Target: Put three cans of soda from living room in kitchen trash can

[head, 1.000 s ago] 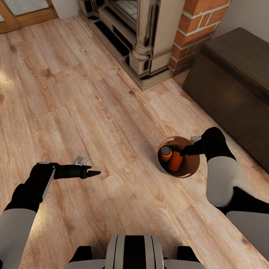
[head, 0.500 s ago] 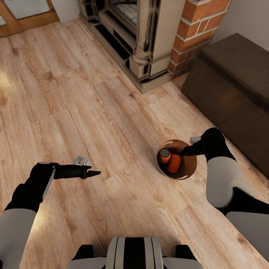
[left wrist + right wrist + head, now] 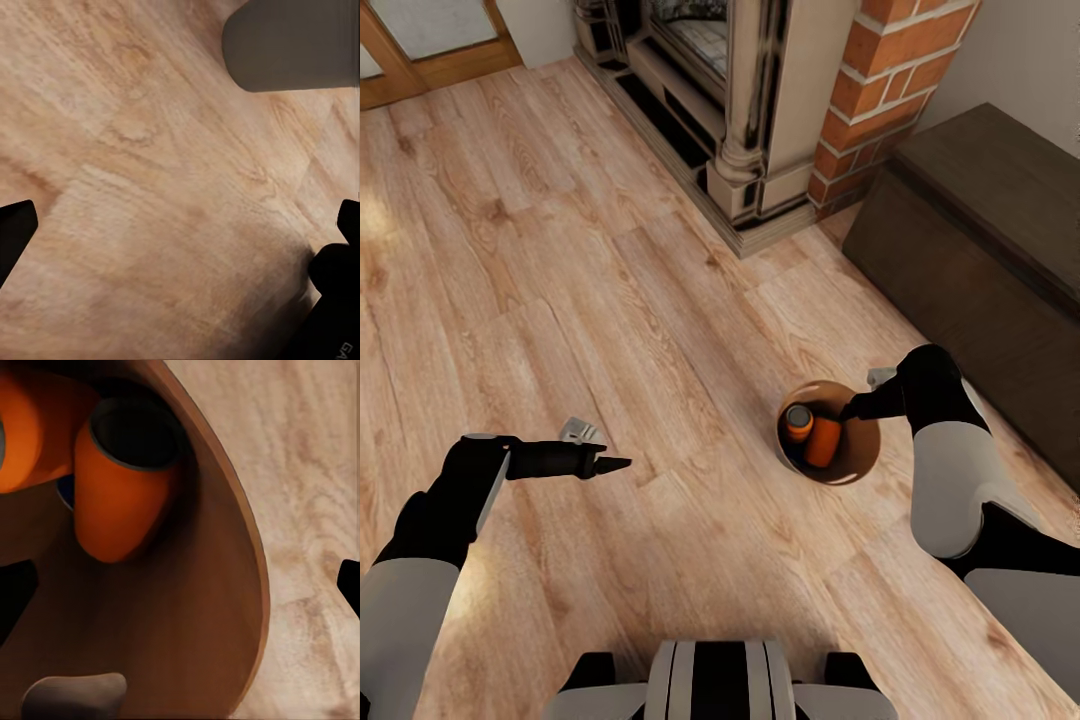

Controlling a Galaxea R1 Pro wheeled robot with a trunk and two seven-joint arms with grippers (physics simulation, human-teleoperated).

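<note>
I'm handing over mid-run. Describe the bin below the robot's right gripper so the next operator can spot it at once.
Start at the brick fireplace and the dark cabinet beside it; nearer the robot, over the wood floor, the right gripper is open above the trash can. It is a small round bin, brown inside, with two orange cans in it.

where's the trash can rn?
In the head view, the trash can stands below the open right gripper, on the wood floor, near the dark cabinet. Orange cans lie inside.
</note>
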